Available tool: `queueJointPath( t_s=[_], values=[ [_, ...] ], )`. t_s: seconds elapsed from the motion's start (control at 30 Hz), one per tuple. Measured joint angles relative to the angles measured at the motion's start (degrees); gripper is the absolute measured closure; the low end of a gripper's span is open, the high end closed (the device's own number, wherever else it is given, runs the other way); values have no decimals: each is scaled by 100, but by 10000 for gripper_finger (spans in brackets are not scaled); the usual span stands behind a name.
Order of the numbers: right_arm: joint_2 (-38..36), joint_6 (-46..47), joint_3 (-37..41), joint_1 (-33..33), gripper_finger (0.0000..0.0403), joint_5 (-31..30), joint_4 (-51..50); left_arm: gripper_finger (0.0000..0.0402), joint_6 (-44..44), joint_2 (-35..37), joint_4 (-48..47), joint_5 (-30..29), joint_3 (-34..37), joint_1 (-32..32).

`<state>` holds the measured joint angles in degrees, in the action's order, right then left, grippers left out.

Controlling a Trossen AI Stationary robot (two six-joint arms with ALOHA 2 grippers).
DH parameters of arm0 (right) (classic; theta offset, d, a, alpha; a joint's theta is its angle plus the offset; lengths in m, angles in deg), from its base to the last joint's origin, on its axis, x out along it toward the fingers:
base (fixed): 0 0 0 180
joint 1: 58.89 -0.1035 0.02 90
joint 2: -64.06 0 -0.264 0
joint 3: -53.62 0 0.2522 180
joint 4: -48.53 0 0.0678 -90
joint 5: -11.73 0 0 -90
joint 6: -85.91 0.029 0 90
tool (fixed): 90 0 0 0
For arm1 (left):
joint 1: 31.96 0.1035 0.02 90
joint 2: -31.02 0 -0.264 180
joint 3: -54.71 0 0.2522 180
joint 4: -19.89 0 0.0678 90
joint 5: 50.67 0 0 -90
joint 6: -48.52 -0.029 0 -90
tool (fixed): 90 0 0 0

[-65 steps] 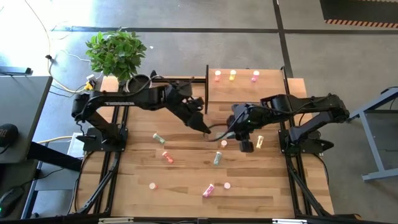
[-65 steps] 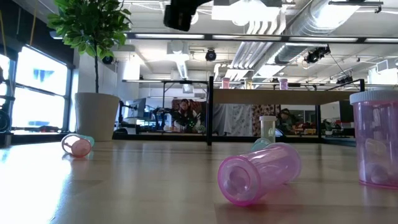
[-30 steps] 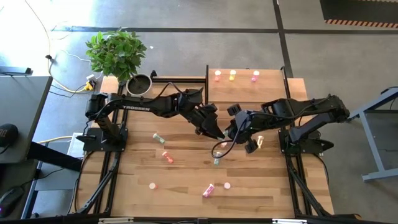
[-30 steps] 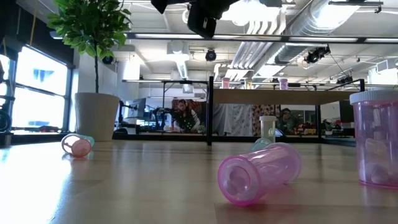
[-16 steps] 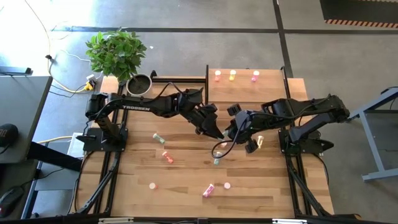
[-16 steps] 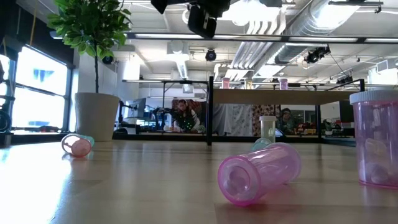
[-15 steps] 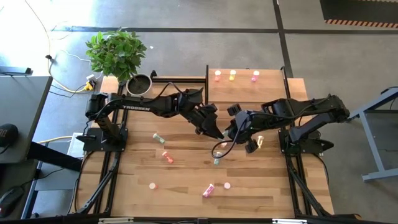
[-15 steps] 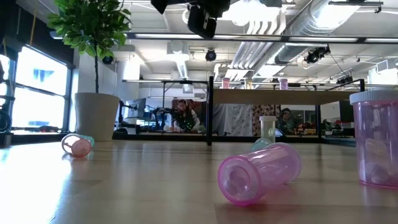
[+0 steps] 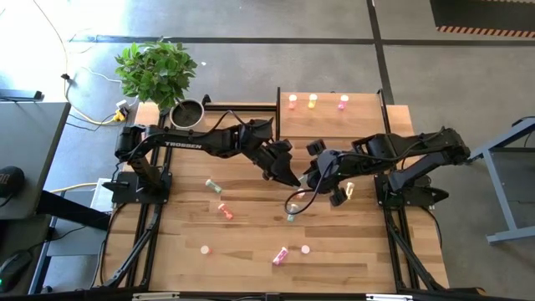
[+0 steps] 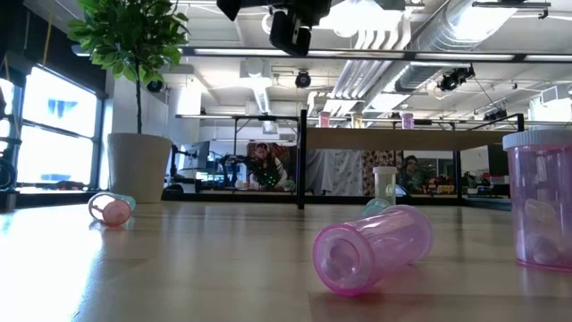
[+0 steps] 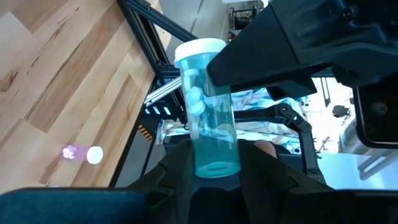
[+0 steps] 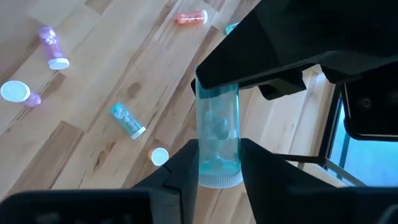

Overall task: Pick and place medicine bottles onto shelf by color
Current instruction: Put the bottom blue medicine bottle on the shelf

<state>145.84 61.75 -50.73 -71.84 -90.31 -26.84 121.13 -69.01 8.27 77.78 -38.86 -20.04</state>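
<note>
The striped wooden desk [image 9: 251, 234] is spanned by both dark arms, which are brought together above its middle. At the far edge the shelf [image 9: 330, 125] is seen, with its black upright panel on the side nearer the potted plant [image 9: 157, 71].

The left claw [image 9: 293, 181] and the right claw [image 9: 310, 177] are held tip to tip in the air, just in front of the shelf. One translucent blue bottle [image 11: 211, 112] with a white cap is bridged between them. Its base end is clenched by the left claw, as shown in the left wrist view. Its capped end is lodged in the right claw; whether that claw is pressed on it or released cannot be told.

Three bottles are stood in a row on the shelf: an orange-red one [image 9: 292, 102], a yellow one [image 9: 313, 100] and a pink one [image 9: 343, 101].

The remaining bottles are scattered on the desk. A pale green bottle [image 9: 213, 186] and an orange bottle [image 9: 224, 210] are laid below the left arm. A yellowish bottle [image 9: 349, 189] is set just beside the right arm. A lying pink bottle [image 9: 280, 256] is found near the front.
</note>
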Motion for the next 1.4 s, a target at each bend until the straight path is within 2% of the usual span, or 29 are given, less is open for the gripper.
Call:
queueJointPath(
  t_s=[0.37,0.6,0.73,0.97,1.17,1.4],
  values=[
    [-13,1105,-100,2,229,-323,-28,300,-657,0,-222,-122,-4,29],
    [-20,2023,-568,3,224,-490,-124,300,-1282,0,-245,-381,-4,201],
    [-20,3014,-891,2,224,-810,-280,300,-1919,0,-249,-561,-4,293],
    [-26,5460,-1402,17,224,-1508,-365,300,-3372,0,-235,-1267,-4,345],
    [-24,7271,-1478,20,224,-1943,-559,300,-4678,0,-173,-2262,-4,296],
    [-24,8846,-1478,321,224,-1915,-1235,300,-5811,0,242,-3294,-4,181]
  ],
)
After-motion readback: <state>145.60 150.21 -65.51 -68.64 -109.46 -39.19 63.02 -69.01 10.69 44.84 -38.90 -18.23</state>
